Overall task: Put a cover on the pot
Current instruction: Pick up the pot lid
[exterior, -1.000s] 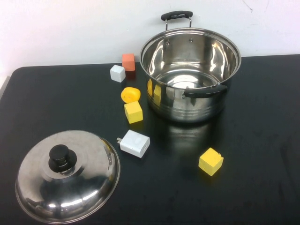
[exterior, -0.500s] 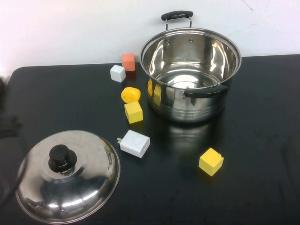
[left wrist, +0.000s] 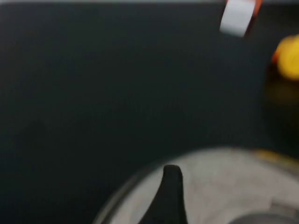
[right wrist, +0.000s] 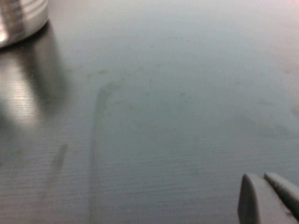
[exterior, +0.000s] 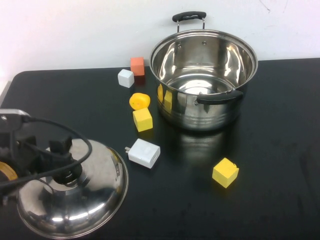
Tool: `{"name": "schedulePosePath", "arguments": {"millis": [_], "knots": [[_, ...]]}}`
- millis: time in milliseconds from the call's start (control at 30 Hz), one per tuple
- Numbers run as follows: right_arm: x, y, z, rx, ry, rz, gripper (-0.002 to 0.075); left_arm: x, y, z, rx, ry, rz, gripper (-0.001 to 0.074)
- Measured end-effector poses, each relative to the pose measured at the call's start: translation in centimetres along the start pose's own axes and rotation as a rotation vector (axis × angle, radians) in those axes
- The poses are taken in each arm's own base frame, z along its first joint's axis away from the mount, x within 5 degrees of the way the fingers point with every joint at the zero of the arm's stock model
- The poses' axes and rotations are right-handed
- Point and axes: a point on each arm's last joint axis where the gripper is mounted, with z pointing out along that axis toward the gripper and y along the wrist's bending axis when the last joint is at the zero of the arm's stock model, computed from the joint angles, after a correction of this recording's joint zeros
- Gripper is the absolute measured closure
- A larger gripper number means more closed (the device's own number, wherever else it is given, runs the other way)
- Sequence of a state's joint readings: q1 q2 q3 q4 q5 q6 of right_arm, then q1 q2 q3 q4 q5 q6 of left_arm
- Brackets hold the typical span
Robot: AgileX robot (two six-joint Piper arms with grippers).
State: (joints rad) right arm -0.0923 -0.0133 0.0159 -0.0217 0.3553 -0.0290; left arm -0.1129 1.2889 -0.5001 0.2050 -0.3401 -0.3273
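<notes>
The steel pot with black side handles stands open and empty at the back right of the black table. The domed steel lid with a black knob lies at the front left. My left gripper hovers open over the lid, well above the knob. In the left wrist view one dark finger shows above the lid. My right gripper shows only in the right wrist view, shut and empty above bare table, with the pot's wall at that view's corner.
Between lid and pot lie a white charger, a yellow cube, a yellow round piece, a white cube and an orange block. Another yellow cube lies in front of the pot.
My left arm has come in from the left edge and now sits over the lid's knob. Lid, pot and blocks have not moved.
</notes>
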Motion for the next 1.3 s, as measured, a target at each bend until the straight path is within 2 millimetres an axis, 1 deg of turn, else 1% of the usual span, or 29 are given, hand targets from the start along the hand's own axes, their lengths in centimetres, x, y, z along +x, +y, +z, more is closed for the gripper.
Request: {"name": "schedulePosePath", "arguments": {"millis": [67,133,300,400,467,567,667,733,800,867,967,1133,1300], "knots": [[0.0,0.0,0.0,0.0,0.0,0.0,0.0728,0.9,0.2,0.9,-0.005,0.054,-0.003,0.0147],[0.0,0.0,0.0,0.0,0.0,0.0,0.0728,1.2,0.2,1.5,-0.002,0.068,-0.008,0.0146],[0.0,0.0,0.0,0.0,0.0,0.0,0.0728,1.3,0.0,1.9,0.013,0.062,-0.002,0.0146],[0.0,0.0,0.0,0.0,0.0,0.0,0.0728,1.3,-0.8,1.7,0.042,0.063,0.021,0.0146],[0.0,0.0,0.0,0.0,0.0,0.0,0.0728,0.8,-1.7,1.1,0.079,0.038,0.063,0.0146],[0.0,0.0,0.0,0.0,0.0,0.0,0.0728,-0.8,-2.7,-0.7,0.127,-0.048,0.144,0.0146],[0.0,0.0,0.0,0.0,0.0,0.0,0.0728,-2.3,-3.0,-2.8,0.134,-0.136,0.17,0.0146],[0.0,0.0,0.0,0.0,0.0,0.0,0.0728,-2.8,-2.9,-3.9,0.121,-0.151,0.173,0.0146],[0.0,0.0,0.0,0.0,0.0,0.0,0.0728,-2.9,-2.7,-4.8,0.096,-0.13,0.171,0.0146],[0.0,0.0,0.0,0.0,0.0,0.0,0.0728,-2.5,-2.4,-5.3,0.068,-0.076,0.14,0.0146],[0.0,0.0,0.0,0.0,0.0,0.0,0.0728,-1.3,-2.1,-5.4,0.048,-0.016,0.128,0.0146],[0.0,0.0,0.0,0.0,0.0,0.0,0.0728,0.4,-1.9,-4.8,0.054,0.036,0.167,0.0146],[0.0,0.0,0.0,0.0,0.0,0.0,0.0728,1.2,-1.9,-4.1,0.06,0.072,0.201,0.0146]]}}
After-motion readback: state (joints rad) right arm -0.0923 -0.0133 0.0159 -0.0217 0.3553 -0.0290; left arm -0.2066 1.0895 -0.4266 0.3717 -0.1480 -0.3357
